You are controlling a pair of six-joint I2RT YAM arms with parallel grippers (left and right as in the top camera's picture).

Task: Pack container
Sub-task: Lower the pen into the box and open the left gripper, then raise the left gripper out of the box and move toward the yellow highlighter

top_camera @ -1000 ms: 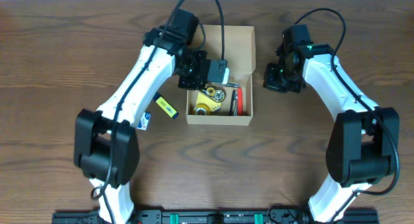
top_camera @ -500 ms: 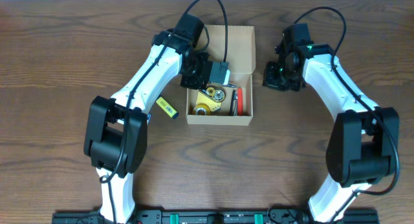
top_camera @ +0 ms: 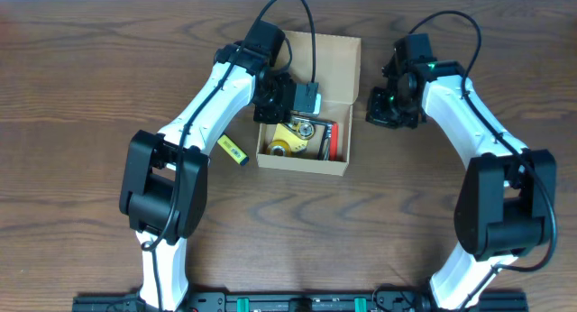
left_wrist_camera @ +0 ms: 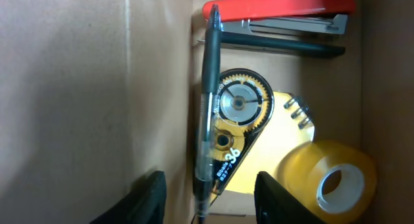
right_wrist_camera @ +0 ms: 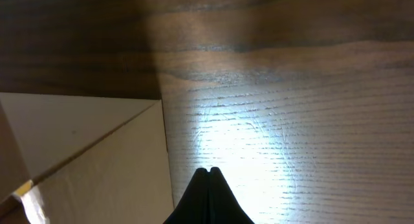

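Note:
The container (top_camera: pixel 301 164), a tan cardboard box with its flap lid (top_camera: pixel 330 64) standing open, sits at the table's middle back. My left gripper (top_camera: pixel 285 114) reaches into its left side. In the left wrist view my left gripper (left_wrist_camera: pixel 210 182) is open, and a black pen (left_wrist_camera: pixel 210 88) lies between the fingers along the box wall (left_wrist_camera: pixel 97 88), touching neither. Beside the pen lie a correction tape (left_wrist_camera: pixel 238 117), a yellow tape roll (left_wrist_camera: pixel 326 179) and a red stapler (left_wrist_camera: pixel 278 7). My right gripper (right_wrist_camera: pixel 208 173) is shut and empty, low over the table just right of the box (right_wrist_camera: pixel 84 153).
A small yellow and black item (top_camera: pixel 233 150) lies on the wood left of the box, close to my left arm. The right arm's gripper (top_camera: pixel 386 106) hovers just right of the open lid. A second dark pen (left_wrist_camera: pixel 284 48) lies under the stapler.
My left gripper has opened around the black pen inside the box. The left arm moved down, and the box shifted slightly. The right arm has not moved.

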